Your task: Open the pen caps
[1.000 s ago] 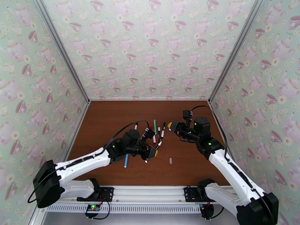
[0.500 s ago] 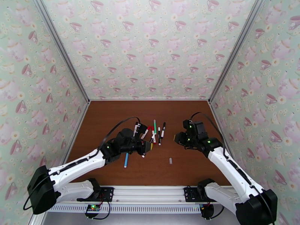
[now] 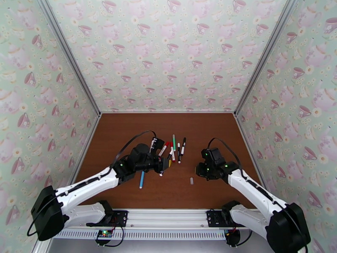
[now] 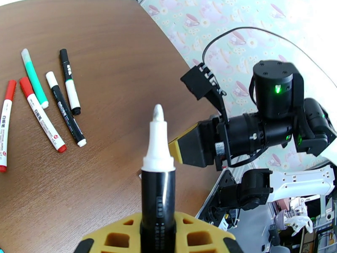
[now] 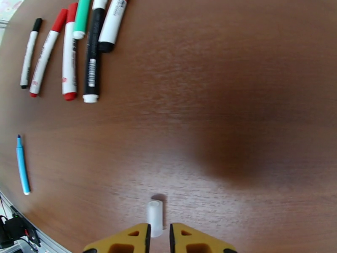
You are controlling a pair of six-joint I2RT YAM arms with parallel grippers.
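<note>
The left gripper (image 4: 158, 227) clamps an uncapped black pen (image 4: 158, 173), and the right gripper (image 5: 160, 233), jaws nearly together, seems just above a pale cap (image 5: 154, 212).

Lower barrel of black pen (image 4: 158, 195) hidden between fingers (image 4: 187, 222); green pen (image 5: 83, 14) cut by top edge.

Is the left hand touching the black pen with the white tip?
Touching. In the left wrist view the black pen stands upright between the yellow fingers of the left hand, its barrel clamped on both sides.
</note>
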